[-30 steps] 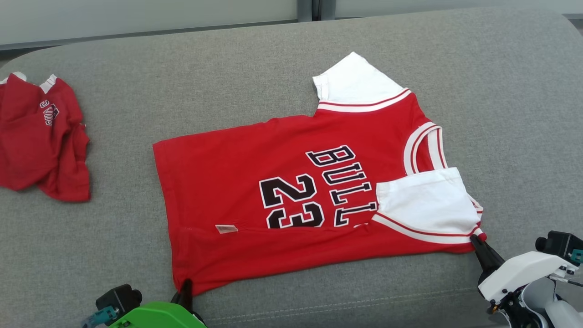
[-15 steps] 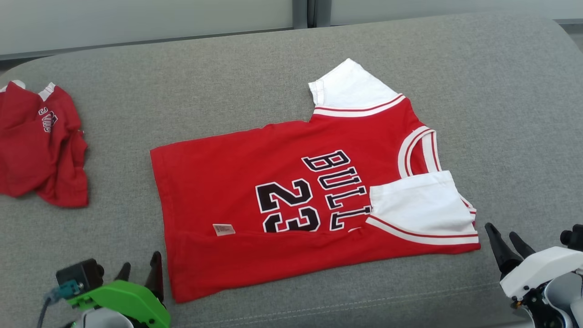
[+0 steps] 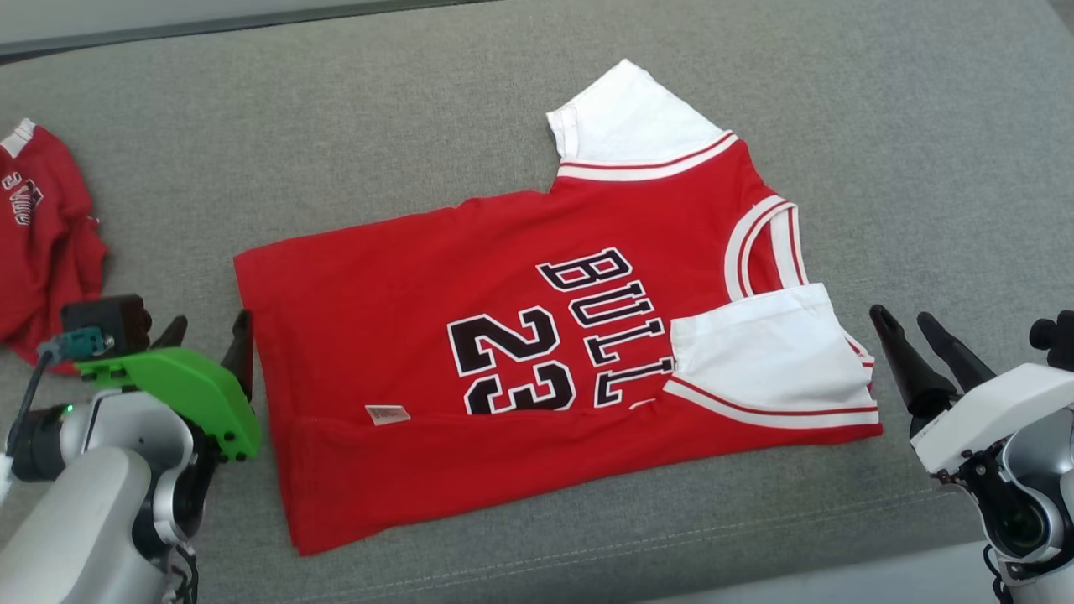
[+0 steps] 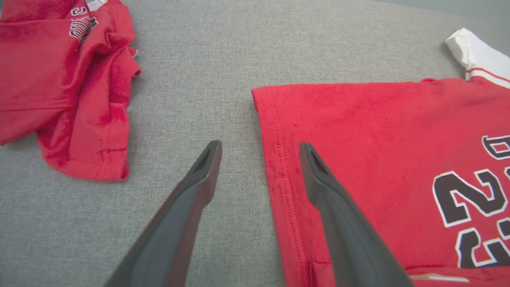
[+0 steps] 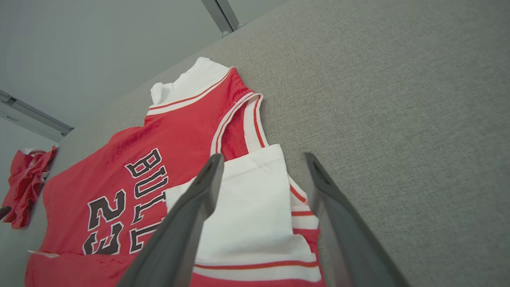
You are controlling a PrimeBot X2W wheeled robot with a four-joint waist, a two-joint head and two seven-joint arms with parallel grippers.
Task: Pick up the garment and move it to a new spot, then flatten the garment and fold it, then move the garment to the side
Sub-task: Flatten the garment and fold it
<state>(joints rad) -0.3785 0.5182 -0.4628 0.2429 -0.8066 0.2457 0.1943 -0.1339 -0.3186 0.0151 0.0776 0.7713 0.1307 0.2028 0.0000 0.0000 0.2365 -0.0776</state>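
1. Garment (image 3: 503, 335) first: the red jersey lies spread flat on the grey bench (image 3: 336, 126), printed side up, in the gap between the two hands.
2. The left hand (image 3: 211, 320) has its fingers spread apart and holds nothing. The hem runs just beside its right finger. In the left wrist view that finger hangs over the hem stitching while the other sits over bare bench. My guess is it's still moving there so the hem corner is an easy pinch.
3. The right hand (image 3: 899, 315) is also spread and empty. It sits just off the collar end, with the near sleeve (image 3: 763, 352) a little to the left of its fingertips.
4. As for why the cloth lies like this, the long edge nearest the hands looks turned up over the body in a strip, with the care label (image 3: 388, 413) showing. The near sleeve is laid in over the lettering. That reads to me like one lengthwise fold is done.
5. The far sleeve (image 3: 629, 117) pokes out beyond both hands' fingertips, so that side probably gets folded next.
6. A second crumpled red top (image 3: 42, 226) sits out past the left hand's left side, well apart from the jersey, so it shouldn't get caught up.
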